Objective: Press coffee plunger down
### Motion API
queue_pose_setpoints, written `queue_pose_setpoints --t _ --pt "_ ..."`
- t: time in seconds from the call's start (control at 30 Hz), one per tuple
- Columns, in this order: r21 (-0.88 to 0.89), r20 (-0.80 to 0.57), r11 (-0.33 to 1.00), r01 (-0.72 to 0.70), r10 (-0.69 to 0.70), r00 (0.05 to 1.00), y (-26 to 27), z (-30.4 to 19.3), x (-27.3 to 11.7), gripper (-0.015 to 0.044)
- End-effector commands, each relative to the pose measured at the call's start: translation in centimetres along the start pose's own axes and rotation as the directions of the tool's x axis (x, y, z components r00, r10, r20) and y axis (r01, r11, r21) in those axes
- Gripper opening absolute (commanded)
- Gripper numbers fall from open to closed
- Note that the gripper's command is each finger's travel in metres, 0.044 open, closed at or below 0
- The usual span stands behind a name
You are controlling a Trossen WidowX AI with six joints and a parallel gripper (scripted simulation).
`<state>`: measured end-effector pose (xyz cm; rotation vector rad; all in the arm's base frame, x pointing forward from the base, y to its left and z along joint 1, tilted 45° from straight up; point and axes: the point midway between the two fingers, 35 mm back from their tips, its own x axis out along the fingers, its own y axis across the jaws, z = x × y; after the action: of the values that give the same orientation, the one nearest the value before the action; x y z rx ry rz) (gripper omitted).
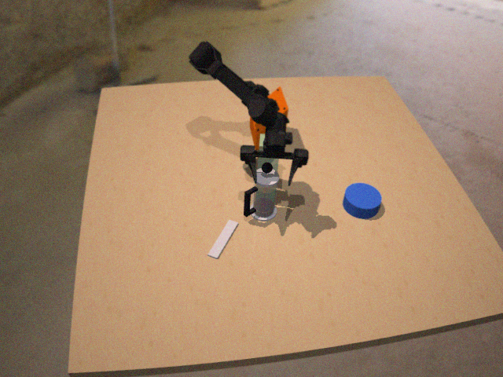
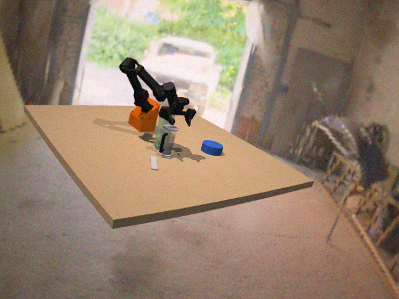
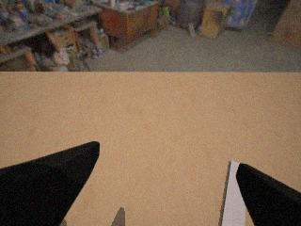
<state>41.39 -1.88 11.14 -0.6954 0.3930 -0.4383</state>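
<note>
The coffee press (image 1: pixel 265 199) (image 2: pixel 168 141) stands on the table and looks about upright, its black handle (image 1: pixel 247 202) (image 2: pixel 163 142) on the side. Its black plunger knob (image 1: pixel 266 167) shows close above the pale lid (image 1: pixel 268 178) (image 2: pixel 169 128) in the top view. My gripper (image 1: pixel 272 183) (image 2: pixel 181 124) (image 3: pixel 166 158) is wide open at the height of the press top, with nothing between its fingers in the wrist view. The knob is out of the wrist view and cannot be made out in the exterior view, so its exact gap to the fingers is unclear.
A translucent green block (image 1: pixel 274 162) (image 2: pixel 158 136) stands behind the press, towards the orange arm base (image 1: pixel 280 101) (image 2: pixel 141 120). A white strip (image 1: pixel 222 239) (image 2: pixel 154 162) (image 3: pixel 233 202) lies in front of the press. A blue disc (image 1: pixel 361 200) (image 2: pixel 212 147) lies to its right.
</note>
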Motion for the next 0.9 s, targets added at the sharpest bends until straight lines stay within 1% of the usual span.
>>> queue_pose_setpoints --t 0.0,0.07,0.17,0.33,0.4,0.87 --pt "0.013 0.027 1.000 -0.021 0.021 0.999 0.5 0.9 -0.5 0.0440" --pt "0.013 0.023 1.000 -0.022 0.021 0.999 0.5 1.1 -0.8 0.0440" --pt "0.013 0.008 1.000 -0.020 0.020 1.000 0.3 1.7 -2.6 0.0440" --pt "0.002 -0.024 1.000 -0.001 0.001 1.000 -0.9 3.0 -8.0 0.0440" --pt "-0.004 -0.029 1.000 0.008 -0.008 1.000 -1.4 3.1 -9.5 0.0440" --pt "-0.004 -0.029 1.000 0.009 -0.009 1.000 -1.3 3.0 -9.6 0.0440"
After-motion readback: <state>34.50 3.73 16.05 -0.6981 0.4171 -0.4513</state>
